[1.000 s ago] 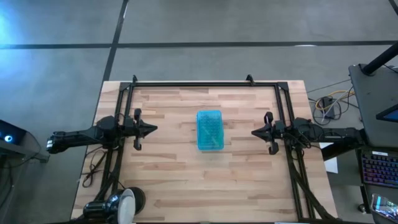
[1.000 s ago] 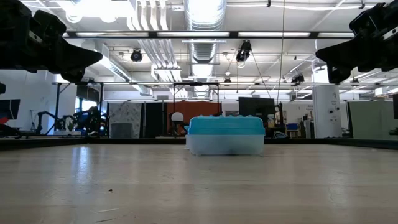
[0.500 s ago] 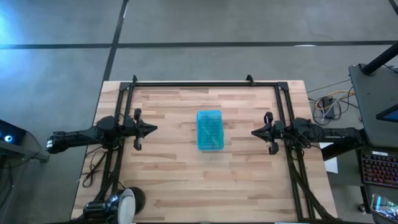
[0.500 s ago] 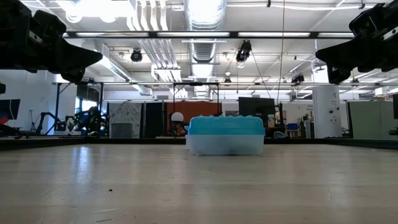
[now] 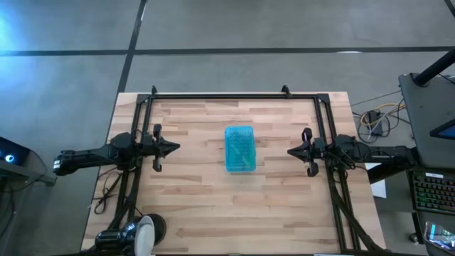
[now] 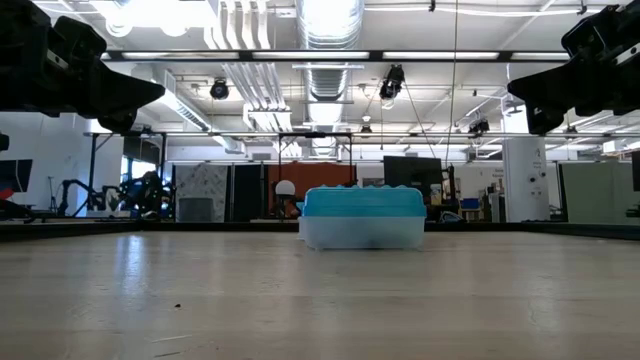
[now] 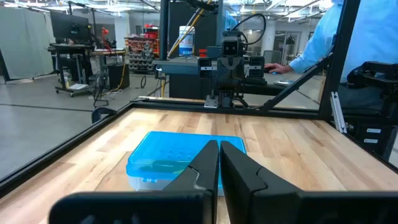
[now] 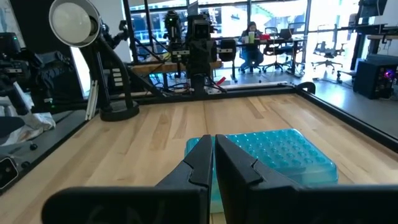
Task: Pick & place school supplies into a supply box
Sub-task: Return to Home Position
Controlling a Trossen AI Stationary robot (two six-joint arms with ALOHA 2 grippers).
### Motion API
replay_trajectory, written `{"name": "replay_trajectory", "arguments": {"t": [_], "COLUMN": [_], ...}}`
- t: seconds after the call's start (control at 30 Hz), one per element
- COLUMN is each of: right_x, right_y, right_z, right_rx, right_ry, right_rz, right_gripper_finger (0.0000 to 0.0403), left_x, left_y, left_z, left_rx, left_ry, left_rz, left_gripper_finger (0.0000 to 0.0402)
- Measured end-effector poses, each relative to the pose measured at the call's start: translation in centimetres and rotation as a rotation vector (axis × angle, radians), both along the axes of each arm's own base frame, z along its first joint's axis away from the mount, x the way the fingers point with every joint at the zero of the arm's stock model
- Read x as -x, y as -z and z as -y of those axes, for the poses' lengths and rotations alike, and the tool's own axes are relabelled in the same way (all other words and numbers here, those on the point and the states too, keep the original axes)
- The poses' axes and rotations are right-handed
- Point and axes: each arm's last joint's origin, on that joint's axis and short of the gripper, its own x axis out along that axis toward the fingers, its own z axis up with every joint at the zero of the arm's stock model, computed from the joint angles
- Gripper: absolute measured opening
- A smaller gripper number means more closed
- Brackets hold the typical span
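Observation:
The supply box (image 5: 240,148) is closed and rests flat on the middle of the table, its teal-blue half on top, its clear half below (image 6: 362,232). It also shows in the left wrist view (image 7: 168,160) and the right wrist view (image 8: 280,155). No loose pens, pencils or scissors are in view; faint shapes show through the lid. My left gripper (image 5: 175,147) hovers shut to the left of the box, raised above the table. My right gripper (image 5: 291,151) hovers shut to its right, likewise raised. Both point at the box.
A black metal frame (image 5: 234,94) runs along the table's far, left and right sides. A round lamp (image 5: 146,231) stands at the near left corner. A person in a blue shirt (image 7: 367,37) sits beyond the right side. Bare wood surrounds the box.

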Motion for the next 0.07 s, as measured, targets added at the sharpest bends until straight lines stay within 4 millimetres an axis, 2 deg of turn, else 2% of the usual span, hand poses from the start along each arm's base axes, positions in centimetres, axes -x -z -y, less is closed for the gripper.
{"name": "replay_trajectory", "arguments": {"t": [0.07], "right_x": [0.00], "right_y": [0.00], "right_z": [0.00], "right_rx": [0.000], "right_ry": [0.000], "right_rz": [0.000], "right_gripper_finger": [0.0011], "left_x": [0.00], "left_y": [0.00], "left_z": [0.00], "left_rx": [0.000], "left_ry": [0.000], "left_rz": [0.000], "left_gripper_finger": [0.0000]}}
